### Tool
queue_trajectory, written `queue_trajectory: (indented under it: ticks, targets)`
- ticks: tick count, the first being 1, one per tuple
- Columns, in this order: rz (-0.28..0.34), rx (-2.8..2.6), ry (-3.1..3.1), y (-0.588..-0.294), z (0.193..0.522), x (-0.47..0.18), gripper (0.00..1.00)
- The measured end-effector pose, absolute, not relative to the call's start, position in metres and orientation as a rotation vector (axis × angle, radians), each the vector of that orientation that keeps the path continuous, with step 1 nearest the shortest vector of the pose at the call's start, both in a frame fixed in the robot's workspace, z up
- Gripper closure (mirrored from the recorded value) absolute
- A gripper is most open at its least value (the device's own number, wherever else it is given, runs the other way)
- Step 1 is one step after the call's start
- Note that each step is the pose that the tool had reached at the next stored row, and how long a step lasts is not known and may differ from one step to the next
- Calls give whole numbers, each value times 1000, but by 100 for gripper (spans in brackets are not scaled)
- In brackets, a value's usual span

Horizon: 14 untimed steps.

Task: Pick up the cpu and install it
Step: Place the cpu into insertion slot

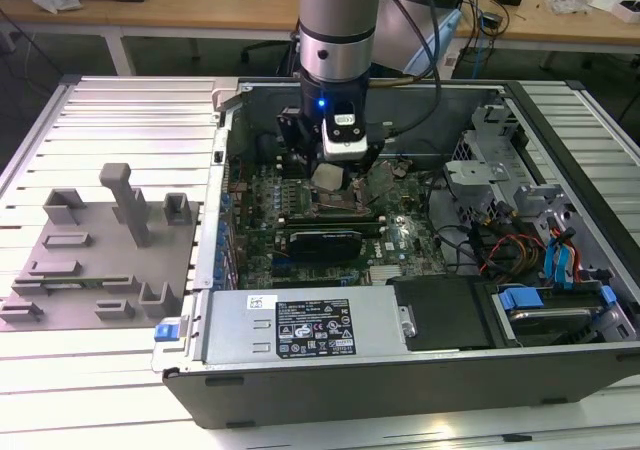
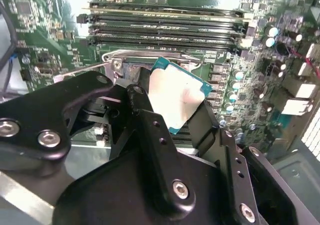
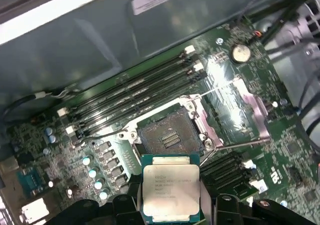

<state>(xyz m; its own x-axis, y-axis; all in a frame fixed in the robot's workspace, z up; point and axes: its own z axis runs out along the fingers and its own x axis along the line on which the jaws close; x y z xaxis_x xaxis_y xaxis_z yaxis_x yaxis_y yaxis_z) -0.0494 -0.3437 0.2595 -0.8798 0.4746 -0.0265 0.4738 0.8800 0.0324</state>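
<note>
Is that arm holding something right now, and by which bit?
Yes, the cpu, pinched at two opposite edges between the jaws.

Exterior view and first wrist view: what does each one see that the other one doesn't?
The exterior view takes in the grey fixture plate beside the computer case and the arm above it. The first wrist view reveals the contact grid inside the open socket and a round coin battery. Both show the cpu held in the gripper above the motherboard.

The jaws cover parts of two opposite edges of the cpu [image 3: 171,186].
</note>
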Motion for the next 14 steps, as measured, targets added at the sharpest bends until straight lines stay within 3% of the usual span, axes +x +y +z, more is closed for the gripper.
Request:
queue_trajectory:
  ticks: [14]
  targets:
    - [28,1302,2817,-344,258,-49,45]
